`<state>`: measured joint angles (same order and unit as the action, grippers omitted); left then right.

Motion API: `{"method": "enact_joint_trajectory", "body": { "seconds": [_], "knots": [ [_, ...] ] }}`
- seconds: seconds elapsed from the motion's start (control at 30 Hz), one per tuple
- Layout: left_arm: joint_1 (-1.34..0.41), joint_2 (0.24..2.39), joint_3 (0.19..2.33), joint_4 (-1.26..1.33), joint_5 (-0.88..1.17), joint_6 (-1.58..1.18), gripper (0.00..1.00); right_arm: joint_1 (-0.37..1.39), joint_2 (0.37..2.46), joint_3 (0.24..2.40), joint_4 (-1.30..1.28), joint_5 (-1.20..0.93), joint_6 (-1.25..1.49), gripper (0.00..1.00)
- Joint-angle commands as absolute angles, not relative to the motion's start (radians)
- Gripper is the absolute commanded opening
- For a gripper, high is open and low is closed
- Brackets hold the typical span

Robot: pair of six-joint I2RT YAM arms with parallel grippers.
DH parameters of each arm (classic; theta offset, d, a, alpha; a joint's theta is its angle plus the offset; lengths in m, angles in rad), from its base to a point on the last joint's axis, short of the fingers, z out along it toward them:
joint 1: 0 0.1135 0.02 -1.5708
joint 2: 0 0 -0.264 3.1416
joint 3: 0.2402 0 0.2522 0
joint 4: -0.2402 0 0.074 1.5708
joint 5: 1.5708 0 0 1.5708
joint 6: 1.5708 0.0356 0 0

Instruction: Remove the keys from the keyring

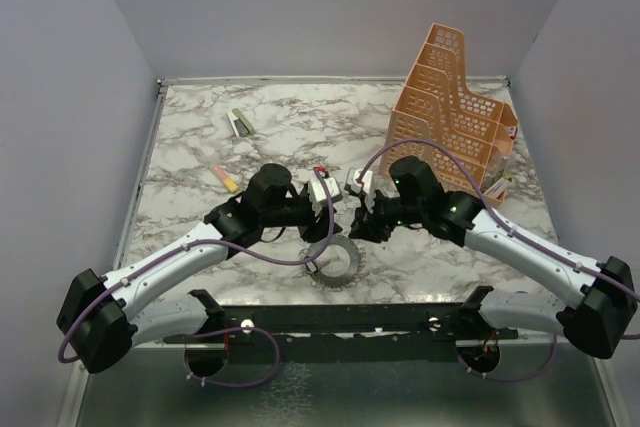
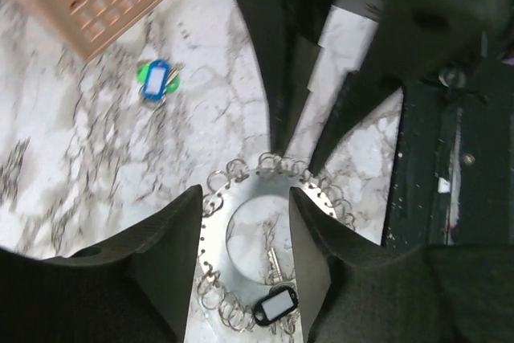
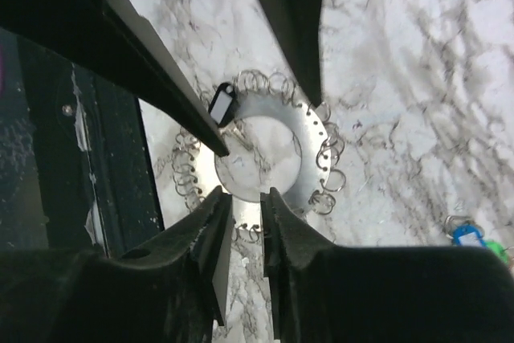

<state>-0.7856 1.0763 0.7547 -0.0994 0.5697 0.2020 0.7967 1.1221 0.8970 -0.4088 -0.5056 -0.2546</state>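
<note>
The keyring point(image 1: 336, 261) is a flat silvery ring plate rimmed with small wire loops, lying on the marble near the front edge. One small key point(image 2: 274, 263) with a black tag point(image 2: 275, 304) hangs on it. In the left wrist view the ring plate point(image 2: 215, 238) shows between my left gripper's point(image 2: 245, 206) half-open fingers, which hover above it. My right gripper point(image 3: 247, 198) hovers over the ring's point(image 3: 277, 130) rim with a narrow gap between its fingers, holding nothing. Both grippers point(image 1: 322, 192) point(image 1: 360, 192) face each other above the ring.
An orange mesh basket point(image 1: 450, 117) stands at the back right. A blue and green tag point(image 2: 157, 79) lies on the marble near it, also in the right wrist view point(image 3: 467, 236). A green-white item point(image 1: 240, 123) and a yellow-pink marker point(image 1: 226, 179) lie at the back left.
</note>
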Motion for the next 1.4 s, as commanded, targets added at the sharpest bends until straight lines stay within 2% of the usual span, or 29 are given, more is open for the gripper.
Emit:
{"method": "enact_joint_trajectory", "body": {
  "seconds": [0.0,0.13,0.33,0.53,1.17,1.37],
  "knots": [
    [-0.790,1.118,0.768,-0.127,0.264,-0.008,0.50,0.796,1.214,0.865,-0.381,-0.489,-0.169,0.33],
    [-0.789,1.115,0.726,-0.186,0.114,-0.196,0.52,0.801,1.294,0.841,-0.349,-0.460,-0.117,0.38],
    [-0.800,1.014,0.644,-0.249,0.061,-0.377,0.53,0.806,1.390,0.818,-0.305,-0.445,-0.046,0.39],
    [-0.824,1.013,0.606,-0.293,0.086,-0.493,0.53,0.807,1.495,0.816,-0.285,-0.421,-0.004,0.39],
    [-0.851,1.020,0.531,-0.229,0.077,-0.564,0.53,0.733,1.733,0.992,-0.298,-0.069,0.054,0.48],
    [-0.856,1.033,0.515,-0.179,0.084,-0.565,0.52,0.726,1.650,0.972,-0.248,-0.170,-0.013,0.48]
  ]
}}
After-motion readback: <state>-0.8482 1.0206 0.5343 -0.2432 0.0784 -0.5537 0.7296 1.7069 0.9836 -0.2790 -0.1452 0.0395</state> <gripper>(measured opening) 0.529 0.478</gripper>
